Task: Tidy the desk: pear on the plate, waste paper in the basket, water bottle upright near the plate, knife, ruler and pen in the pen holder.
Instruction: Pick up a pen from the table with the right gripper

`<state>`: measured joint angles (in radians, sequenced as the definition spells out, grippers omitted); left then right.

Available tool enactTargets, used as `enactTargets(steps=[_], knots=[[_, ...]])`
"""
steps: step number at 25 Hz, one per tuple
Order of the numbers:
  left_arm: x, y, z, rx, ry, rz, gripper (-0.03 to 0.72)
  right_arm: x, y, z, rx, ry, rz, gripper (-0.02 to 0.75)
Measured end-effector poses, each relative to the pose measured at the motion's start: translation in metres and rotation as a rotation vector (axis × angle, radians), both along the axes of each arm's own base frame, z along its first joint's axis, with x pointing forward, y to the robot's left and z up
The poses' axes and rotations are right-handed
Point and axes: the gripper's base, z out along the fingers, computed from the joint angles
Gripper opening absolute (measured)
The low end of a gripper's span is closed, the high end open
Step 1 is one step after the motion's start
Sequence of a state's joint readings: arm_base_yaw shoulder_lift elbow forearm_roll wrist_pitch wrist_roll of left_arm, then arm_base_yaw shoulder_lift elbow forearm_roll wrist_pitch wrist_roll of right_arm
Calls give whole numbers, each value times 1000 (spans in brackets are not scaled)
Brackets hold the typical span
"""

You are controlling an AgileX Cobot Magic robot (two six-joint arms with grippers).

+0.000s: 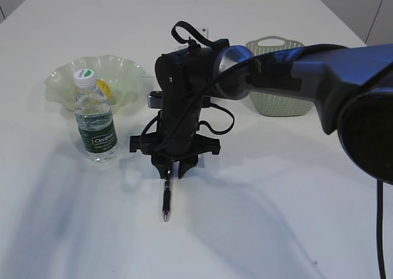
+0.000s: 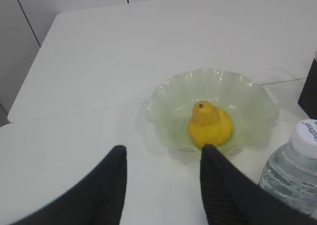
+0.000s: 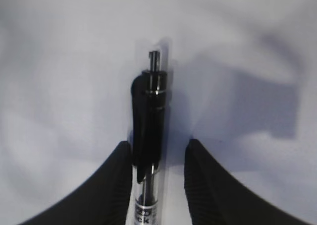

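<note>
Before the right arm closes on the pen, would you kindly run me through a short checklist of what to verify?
1. pen lies between the fingers of the right gripper: ok.
2. Jaws open, not yet clamped; a gap shows on the right of the pen: ok.
3. Pen flat on the desk, nothing else beside it: ok.
4. pen holder ready to receive the pen: cannot tell, the arm blocks the view.
5. left gripper open and empty, clear of the pen: ok.
6. pear on the plate, water bottle upright beside it: ok.
</note>
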<state>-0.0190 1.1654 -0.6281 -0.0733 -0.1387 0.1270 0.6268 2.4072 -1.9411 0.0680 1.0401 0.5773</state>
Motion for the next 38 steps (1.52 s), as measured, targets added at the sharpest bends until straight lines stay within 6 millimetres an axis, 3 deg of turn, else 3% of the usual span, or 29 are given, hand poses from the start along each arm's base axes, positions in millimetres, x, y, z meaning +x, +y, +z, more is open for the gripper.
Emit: enactTargets(steps=[15, 28, 38], knots=[[0, 0, 0, 0, 0, 0, 341, 3, -1, 1, -26, -8, 11, 273], [0, 0, 0, 0, 0, 0, 341, 2, -2, 1, -41, -7, 15, 96], [0, 0, 0, 0, 0, 0, 341, 3, -2, 1, -54, -18, 22, 78]])
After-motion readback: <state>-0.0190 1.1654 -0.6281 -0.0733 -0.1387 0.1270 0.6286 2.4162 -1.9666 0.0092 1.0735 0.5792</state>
